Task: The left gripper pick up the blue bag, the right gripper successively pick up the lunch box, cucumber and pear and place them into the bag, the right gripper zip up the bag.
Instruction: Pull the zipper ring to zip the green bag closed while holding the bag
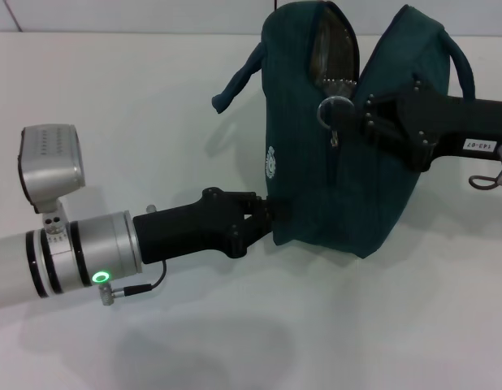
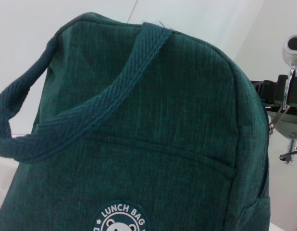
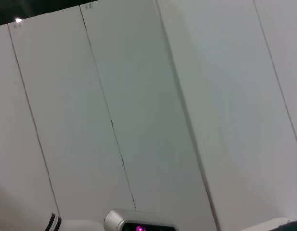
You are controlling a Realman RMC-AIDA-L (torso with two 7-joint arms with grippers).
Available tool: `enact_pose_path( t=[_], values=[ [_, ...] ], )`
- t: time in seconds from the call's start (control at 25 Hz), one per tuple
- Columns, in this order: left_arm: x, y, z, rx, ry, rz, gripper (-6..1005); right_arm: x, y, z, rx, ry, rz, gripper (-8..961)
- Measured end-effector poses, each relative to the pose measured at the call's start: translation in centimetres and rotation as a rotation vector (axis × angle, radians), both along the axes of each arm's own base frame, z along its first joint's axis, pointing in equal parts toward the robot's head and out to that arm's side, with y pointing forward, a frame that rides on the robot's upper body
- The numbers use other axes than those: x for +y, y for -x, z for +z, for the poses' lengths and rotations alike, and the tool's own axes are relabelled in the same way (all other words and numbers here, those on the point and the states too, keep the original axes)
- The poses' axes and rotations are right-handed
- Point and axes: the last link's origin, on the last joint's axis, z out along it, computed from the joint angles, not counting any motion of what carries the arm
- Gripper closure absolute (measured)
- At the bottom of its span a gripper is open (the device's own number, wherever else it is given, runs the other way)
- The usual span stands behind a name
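Nearest the head camera, at about 8 o'clock, the left claw (image 1: pixel 271 213) reaches in from its silver wrist with the green ring lit, its black fingers clamped on the lower near corner of the blue bag (image 1: pixel 332 162), steadying it. The bag stands upright on the white surface (image 1: pixel 153 106) toward 1 o'clock, its handles out to either side, and the left wrist view is filled by its front panel with the round white logo (image 2: pixel 120 219). Farther back, at about 2 o'clock, the right claw (image 1: pixel 355 112) comes in from the right edge and sits at the ring zip pull (image 1: pixel 335 110); its fingers look closed on or right beside the pull, but the exact contact is hard to read. Silver lining still shows in a narrow opening at the bag's top, so the zipping step appears to be in hand and unfinished. The next move likely calls for drawing the pull along the zipper track while the left claw holds the bag firm. Lunch box, cucumber and pear are nowhere visible, presumably inside. The right wrist view shows pale wall panels and part of the other arm with its camera, nothing of the bag.
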Motion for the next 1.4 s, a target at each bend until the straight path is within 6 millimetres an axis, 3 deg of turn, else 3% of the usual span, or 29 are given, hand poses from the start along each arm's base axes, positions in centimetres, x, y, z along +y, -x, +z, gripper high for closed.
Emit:
enact_pose_path(
  t=[0.44, 0.88, 1.2, 1.4],
  values=[
    [0.0, 0.4, -0.8, 0.078, 0.005, -0.026, 944, 0.3, 0.1, 0.8, 0.065, -0.041, -0.029, 927],
    [-0.4, 0.7, -1.1, 0.129, -0.008, -0.102, 945, 0.8, -0.8, 1.8, 0.098, -0.1, -0.091, 925],
    [-0.3, 0.6, -1.1, 0.141, -0.008, -0.124, 875, 0.8, -1.1, 1.9, 0.104, -0.11, -0.108, 924],
    [0.3, 0.2, -0.4, 0.057, -0.016, -0.024, 832, 0.6, -1.2, 1.6, 0.092, -0.1, -0.104, 923]
  ],
)
